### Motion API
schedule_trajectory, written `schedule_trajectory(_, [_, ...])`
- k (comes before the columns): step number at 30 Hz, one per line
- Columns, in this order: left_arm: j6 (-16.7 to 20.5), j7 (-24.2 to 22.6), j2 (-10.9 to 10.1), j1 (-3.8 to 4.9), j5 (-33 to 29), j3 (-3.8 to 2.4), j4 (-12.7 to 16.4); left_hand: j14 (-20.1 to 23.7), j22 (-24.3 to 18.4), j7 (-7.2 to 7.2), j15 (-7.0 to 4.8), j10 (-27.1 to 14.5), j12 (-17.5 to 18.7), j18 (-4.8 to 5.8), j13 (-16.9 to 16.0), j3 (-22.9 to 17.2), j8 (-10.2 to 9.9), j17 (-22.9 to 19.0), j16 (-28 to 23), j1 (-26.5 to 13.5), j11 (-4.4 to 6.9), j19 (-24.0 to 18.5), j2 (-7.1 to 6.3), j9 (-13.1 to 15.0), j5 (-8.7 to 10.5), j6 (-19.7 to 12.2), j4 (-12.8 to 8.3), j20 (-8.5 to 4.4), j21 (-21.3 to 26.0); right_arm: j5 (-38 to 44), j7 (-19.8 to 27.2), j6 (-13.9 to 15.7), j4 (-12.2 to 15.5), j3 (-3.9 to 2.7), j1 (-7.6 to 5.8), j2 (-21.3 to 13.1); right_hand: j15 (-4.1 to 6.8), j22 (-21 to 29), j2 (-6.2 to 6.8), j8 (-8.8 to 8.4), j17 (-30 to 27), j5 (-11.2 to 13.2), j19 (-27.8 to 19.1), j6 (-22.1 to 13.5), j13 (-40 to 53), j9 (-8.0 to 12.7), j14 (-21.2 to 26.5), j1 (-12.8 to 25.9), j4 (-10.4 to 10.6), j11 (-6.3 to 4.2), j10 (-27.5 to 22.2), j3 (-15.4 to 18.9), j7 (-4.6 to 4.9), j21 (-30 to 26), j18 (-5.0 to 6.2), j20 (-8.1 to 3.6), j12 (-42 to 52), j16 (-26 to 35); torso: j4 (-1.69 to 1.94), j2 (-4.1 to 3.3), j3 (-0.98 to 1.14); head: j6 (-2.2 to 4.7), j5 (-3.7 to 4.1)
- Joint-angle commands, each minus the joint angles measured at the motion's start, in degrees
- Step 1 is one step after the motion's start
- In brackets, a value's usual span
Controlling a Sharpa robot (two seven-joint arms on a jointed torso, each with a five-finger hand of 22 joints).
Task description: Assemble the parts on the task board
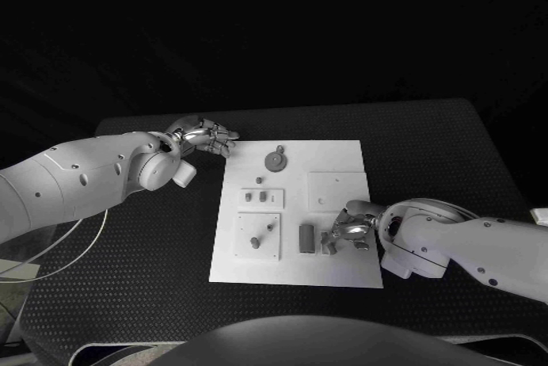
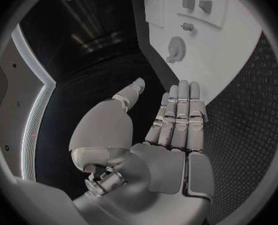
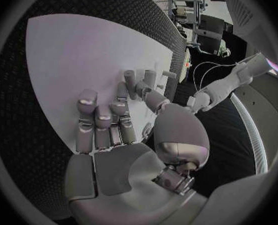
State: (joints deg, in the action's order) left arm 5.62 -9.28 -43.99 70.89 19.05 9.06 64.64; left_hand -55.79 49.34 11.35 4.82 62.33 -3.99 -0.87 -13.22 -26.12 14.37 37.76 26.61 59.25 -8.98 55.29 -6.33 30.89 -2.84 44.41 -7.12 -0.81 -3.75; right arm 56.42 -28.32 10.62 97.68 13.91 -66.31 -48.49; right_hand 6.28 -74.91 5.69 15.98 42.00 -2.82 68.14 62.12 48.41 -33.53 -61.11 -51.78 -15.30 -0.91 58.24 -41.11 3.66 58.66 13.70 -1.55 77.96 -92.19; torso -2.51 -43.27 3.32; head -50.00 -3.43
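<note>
You've got the black surface (image 1: pixel 457 136) under everything, with the white task board (image 1: pixel 343 271) lying flat in its middle. Your left hand (image 1: pixel 206 136) sits off the board's far left corner, over the bare surface just beside the board edge; its fingers (image 2: pixel 179 115) are straight and close together, holding nothing. Your right hand (image 1: pixel 352 227) is down over the board's near right part, fingers (image 3: pixel 101 120) bent toward the board next to the small parts there; you can't tell whether they grip one or just touch it. On the board, going down in size: a square raised plate (image 1: pixel 338 189) right of centre, a somewhat smaller plate (image 1: pixel 258 236) at near left with two small pegs (image 1: pixel 255 242) standing on it, a smaller plate (image 1: pixel 261 197) above it carrying two little pieces, a round gear (image 1: pixel 275 159) near the far edge, and a grey block (image 1: pixel 306 238) just beside the right hand.
</note>
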Motion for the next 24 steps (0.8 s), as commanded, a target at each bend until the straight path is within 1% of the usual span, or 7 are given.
schedule_trajectory(1, [-0.8, -0.4, 0.0, 0.01, 0.2, -0.02, 0.1, -0.4, -0.1, 0.75, 0.12, -0.1, -0.1, -0.40, 0.1, 0.1, 0.3, 0.1, -0.2, 0.2, 0.21, -0.4, -0.18, 0.1, -0.11, -0.2, 0.4, 0.09, -0.3, -0.4, 0.2, 0.1, -0.1, 0.30, 0.46, 0.3, 0.26, -0.1, 0.40, -0.02, 0.1, -0.2, 0.5, -1.2, 0.1, 0.3, 0.0, 0.8, 1.3, -0.01, -0.2, -0.3, 1.61, -0.3, 1.30, -0.32, -0.2, 0.3, 0.00, 0.01, 0.01, 0.00, 0.04])
schedule_trajectory(5, [-0.7, -0.4, 0.1, 0.01, 0.2, -0.02, 0.1, -0.4, -0.1, 0.75, 0.12, -0.1, -0.1, -0.40, 0.1, 0.1, 0.3, 0.1, -0.2, 0.2, 0.21, -0.4, -0.18, 0.1, -0.12, -0.2, 0.4, 0.09, -0.3, -0.6, 0.3, 0.3, 0.0, 0.30, 0.47, 0.4, 0.33, -0.1, 0.20, 0.15, 0.2, -0.2, 0.8, -0.9, 0.2, 0.4, -0.2, 1.5, 2.6, -0.12, 0.1, -0.5, 1.50, -0.2, 1.30, -0.40, -0.2, 0.2, 0.00, 0.00, 0.00, 0.00, 0.12])
schedule_trajectory(10, [-0.8, -0.4, 0.1, 0.01, 0.2, -0.02, 0.1, -0.4, -0.1, 0.75, 0.12, -0.1, -0.1, -0.40, 0.1, 0.1, 0.3, 0.1, -0.2, 0.2, 0.21, -0.4, -0.17, 0.1, -0.12, -0.2, 0.4, 0.09, -0.3, -0.8, 0.5, 0.2, 0.0, 0.30, 0.47, 0.4, 0.40, -0.2, 0.64, 0.23, 0.2, -0.2, 0.9, -0.8, 0.3, 0.5, -0.4, 3.6, 4.8, -0.20, 0.3, -0.3, 1.42, -0.2, 1.30, -0.42, -0.3, 0.3, 0.01, 0.00, 0.00, 0.00, 0.10])
schedule_trajectory(18, [-0.8, -0.4, 0.0, 0.01, 0.2, -0.01, 0.1, -0.4, -0.1, 0.75, 0.12, -0.1, -0.1, -0.40, 0.1, 0.1, 0.3, 0.1, -0.2, 0.2, 0.21, -0.4, -0.18, 0.1, -0.11, -0.2, 0.4, 0.09, -0.3, -1.1, 0.9, 0.3, 0.0, 0.30, 0.47, 0.4, 0.50, -0.3, 2.40, 0.30, 0.4, -0.2, 1.0, -0.7, 0.5, 0.8, -0.5, 6.5, 7.6, -0.29, 0.4, -0.5, 1.33, -0.3, 1.30, -0.65, -0.4, 0.4, 0.01, 0.00, -0.01, 0.00, 0.08])
schedule_trajectory(19, [-0.8, -0.4, 0.0, 0.01, 0.2, -0.01, 0.1, -0.4, -0.1, 0.75, 0.12, -0.1, -0.1, -0.40, 0.1, 0.1, 0.3, 0.1, -0.2, 0.2, 0.21, -0.4, -0.17, 0.1, -0.12, -0.2, 0.4, 0.09, -0.3, -1.1, 0.9, 0.3, 0.0, 0.30, 0.47, 0.4, 0.52, -0.3, 2.40, 0.34, 0.4, -0.2, 1.0, -0.7, 0.6, 0.8, -0.5, 6.7, 7.9, -0.31, 0.4, -0.6, 1.31, -0.3, 1.30, -0.68, -0.4, 0.4, 0.02, 0.00, -0.02, 0.00, 0.06])
schedule_trajectory(22, [-0.8, -0.4, 0.0, 0.01, 0.2, -0.01, 0.1, -0.4, -0.1, 0.75, 0.12, -0.1, -0.1, -0.40, 0.1, 0.1, 0.3, 0.1, -0.3, 0.2, 0.21, -0.4, -0.18, 0.1, -0.11, -0.2, 0.4, 0.09, -0.3, -1.1, 0.9, 0.0, 0.0, 0.30, 0.47, 0.4, 0.53, -0.3, 2.41, 0.38, 0.4, -0.2, 1.0, -0.6, 0.6, 0.8, -0.6, 7.0, 8.2, -0.33, 0.4, -0.6, 1.29, -0.3, 1.30, -0.71, -0.4, 0.4, 0.02, 0.00, -0.01, 0.00, 0.11])
schedule_trajectory(24, [-0.8, -0.4, 0.0, 0.01, 0.2, -0.01, 0.1, -0.4, -0.1, 0.74, 0.12, -0.1, -0.1, -0.40, 0.1, 0.1, 0.3, 0.1, -0.3, 0.2, 0.21, -0.4, -0.18, 0.1, -0.12, -0.2, 0.4, 0.09, -0.3, -1.2, 1.0, -0.2, 0.0, 0.30, 0.47, 0.4, 0.54, -0.3, 2.66, 0.40, 0.4, -0.2, 1.0, -0.6, 0.6, 0.8, -0.6, 7.1, 8.3, -0.34, 0.4, -0.6, 1.29, -0.2, 1.30, -0.72, -0.4, 0.4, 0.00, 0.00, -0.01, 0.00, 0.07])
